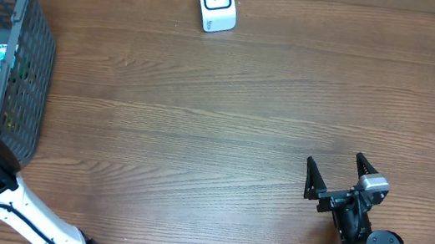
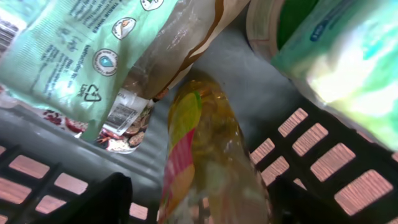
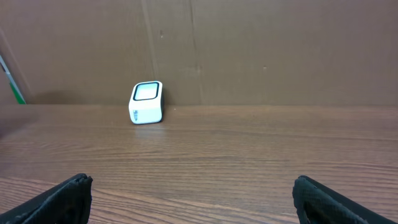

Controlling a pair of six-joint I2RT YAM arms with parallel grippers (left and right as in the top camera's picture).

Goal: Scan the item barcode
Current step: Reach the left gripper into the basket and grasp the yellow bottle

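Nothing here is coming through as readable words. In the left wrist view, a pale green packet (image 2: 56,43) is showing lines of small dark print, all too blurred to make out. It is also showing round badges (image 2: 106,61) and a recycling triangle (image 2: 92,93) with a short, illegible code beside it. A white label (image 2: 123,113) with fine, barcode-like stripes is sitting on the end of a clear packet (image 2: 180,37). The white scanner (image 3: 147,102) is carrying a small blue mark on its front, which can't be read either.
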